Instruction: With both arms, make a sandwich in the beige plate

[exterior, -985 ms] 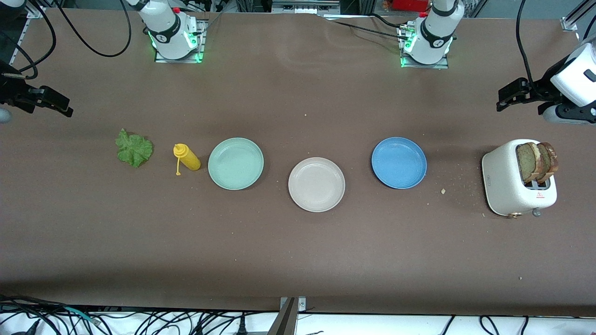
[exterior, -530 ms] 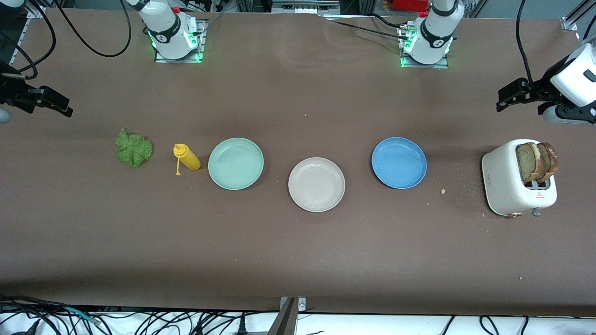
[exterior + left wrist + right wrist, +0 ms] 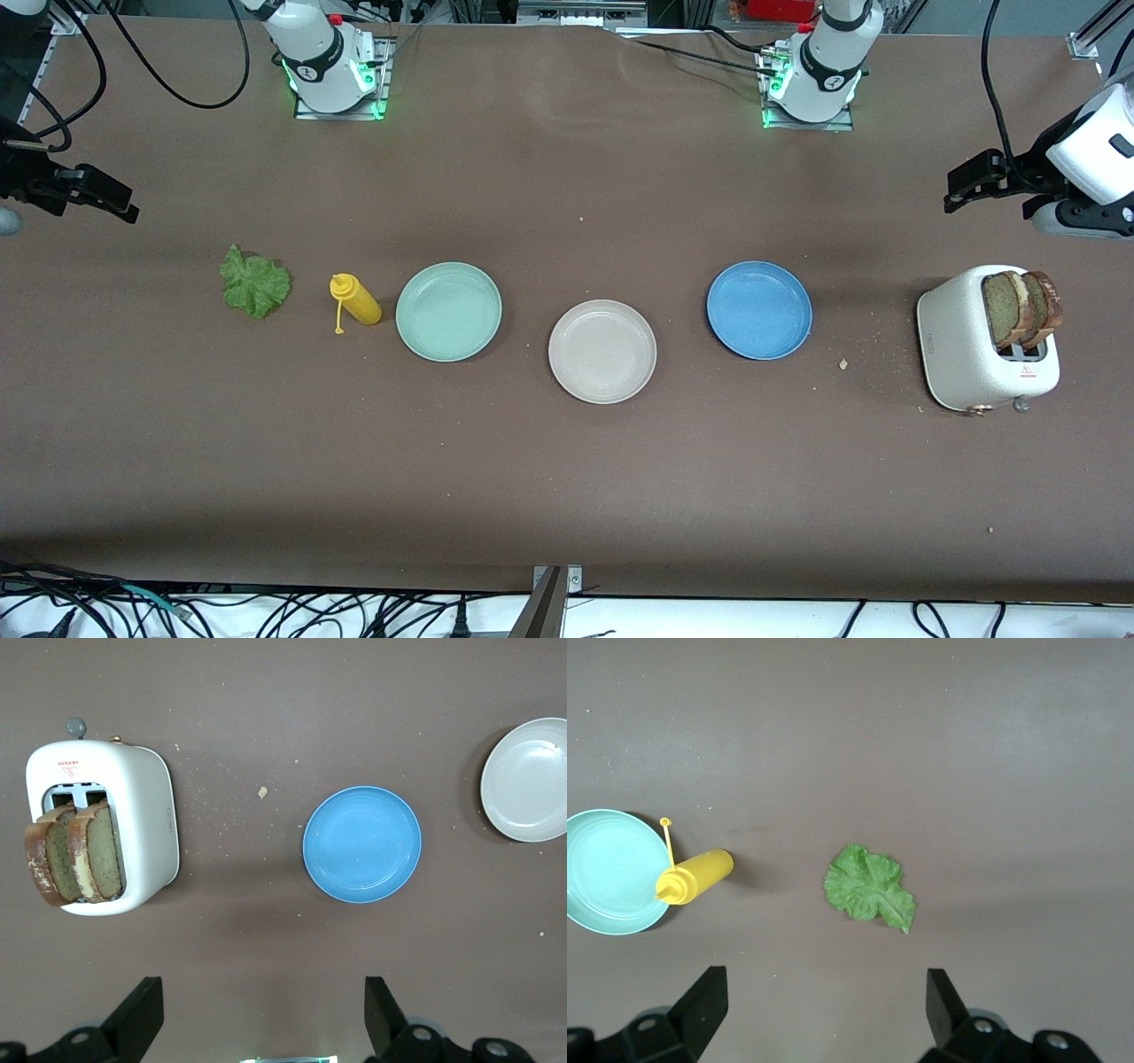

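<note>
On the counter (image 3: 567, 478), beige plate (image 3: 602, 352) lies flat between mint and blue plates; bread slices (image 3: 1021, 308) stand upright in toaster (image 3: 961, 350). Left gripper (image 3: 261, 1019) and right gripper (image 3: 824, 1014) hover, fingers spread wide, empty.

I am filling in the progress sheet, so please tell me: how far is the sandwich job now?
Nothing is done yet: the beige plate is bare. Both bread slices stand in the toaster, and the lettuce leaf lies on the table. Nothing is in hand: the left gripper hangs open over the table by the toaster, the right gripper open by the lettuce. All stacking remains.
</note>
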Action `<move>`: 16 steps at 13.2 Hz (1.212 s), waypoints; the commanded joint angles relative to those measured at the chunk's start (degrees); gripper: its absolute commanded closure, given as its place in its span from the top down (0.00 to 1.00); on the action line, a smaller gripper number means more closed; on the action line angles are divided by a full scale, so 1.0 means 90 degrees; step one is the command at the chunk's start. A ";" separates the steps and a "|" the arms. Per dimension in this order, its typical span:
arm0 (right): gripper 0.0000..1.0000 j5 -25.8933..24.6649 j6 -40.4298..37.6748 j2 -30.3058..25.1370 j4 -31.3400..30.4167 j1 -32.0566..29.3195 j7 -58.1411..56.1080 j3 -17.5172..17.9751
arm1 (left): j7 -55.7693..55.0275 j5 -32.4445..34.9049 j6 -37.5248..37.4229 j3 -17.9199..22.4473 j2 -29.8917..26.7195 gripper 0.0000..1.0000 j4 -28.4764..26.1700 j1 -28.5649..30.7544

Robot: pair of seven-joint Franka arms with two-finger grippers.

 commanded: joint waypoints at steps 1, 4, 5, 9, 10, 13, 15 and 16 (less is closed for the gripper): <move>0.99 0.0091 -0.0073 -0.0013 0.0024 -0.0070 -0.0053 0.0016 | 0.0009 -0.0065 0.0011 0.0010 0.0041 1.00 0.0059 -0.0008; 0.99 0.0091 -0.0073 -0.0013 0.0024 -0.0070 -0.0053 0.0016 | 0.0019 -0.0065 0.0050 0.0010 0.0041 1.00 0.0039 -0.0008; 0.99 0.0091 -0.0083 -0.0013 0.0024 -0.0079 -0.0053 0.0016 | 0.0019 -0.0055 0.0060 0.0010 0.0041 1.00 0.0039 -0.0008; 0.99 0.0091 -0.0093 -0.0013 0.0024 -0.0079 -0.0072 0.0016 | 0.0019 -0.0055 0.0070 0.0010 0.0041 1.00 0.0010 0.0041; 0.99 0.0091 -0.0161 -0.0013 0.0024 -0.0079 -0.0072 0.0016 | 0.0019 -0.0055 0.0070 0.0010 0.0041 1.00 0.0010 0.0041; 0.99 0.0091 -0.0152 -0.0013 0.0034 -0.0079 -0.0053 0.0016 | 0.0019 -0.0055 0.0070 0.0019 0.0041 1.00 -0.0010 0.0080; 0.99 0.0091 -0.0171 -0.0013 0.0034 -0.0079 -0.0062 0.0016 | 0.0048 0.0158 0.0138 0.0019 0.0041 1.00 -0.0097 0.0110; 0.99 0.0091 -0.0171 -0.0013 0.0034 -0.0079 -0.0062 0.0016 | 0.0203 0.0188 0.0167 0.0029 0.0032 1.00 -0.0223 0.0148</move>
